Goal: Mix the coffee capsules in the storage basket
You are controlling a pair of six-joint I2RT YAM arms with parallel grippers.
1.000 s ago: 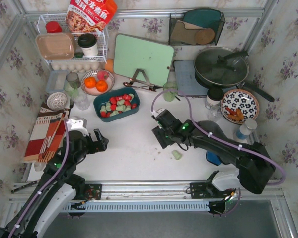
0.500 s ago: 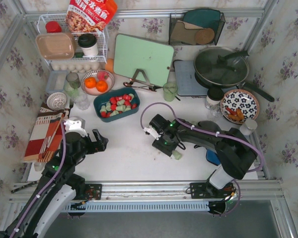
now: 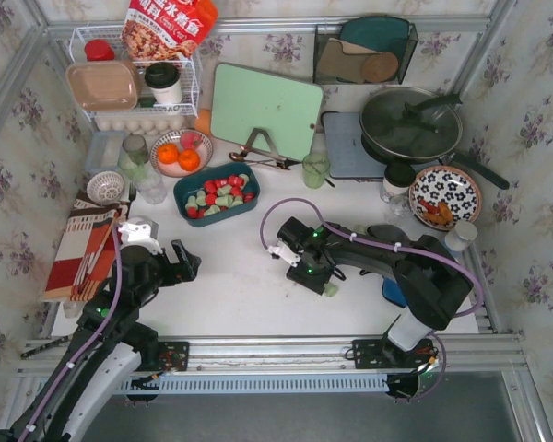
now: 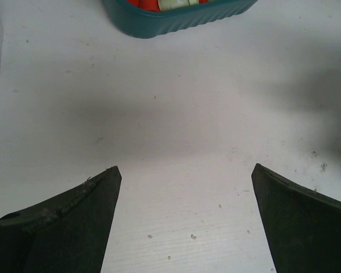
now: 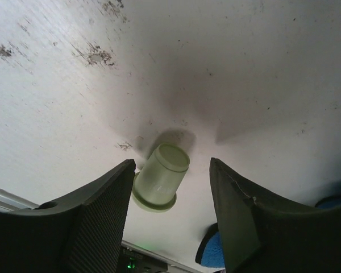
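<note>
The dark teal storage basket [image 3: 223,215] stands left of the table's middle, and red and mint green coffee capsules [image 3: 219,191] lie in it. One mint green capsule [image 3: 329,289] lies on its side on the white table, apart from the basket. My right gripper [image 3: 320,281] is down over it and open. In the right wrist view the capsule [image 5: 159,182] lies between the fingers, against the left one, with a gap to the right one. My left gripper [image 3: 182,261] stands open over bare table; its wrist view shows the basket's wall [image 4: 176,21] ahead.
A plate of oranges [image 3: 180,152] and a glass [image 3: 135,149] stand behind the basket. A green cutting board [image 3: 263,110], a lidded pan [image 3: 410,124] and a floral plate [image 3: 444,195] line the back and right. A blue sponge [image 3: 394,294] lies right of the loose capsule.
My right gripper has moved toward the table's front and down onto the loose green capsule, which now lies between its fingers. The left arm has not moved.
</note>
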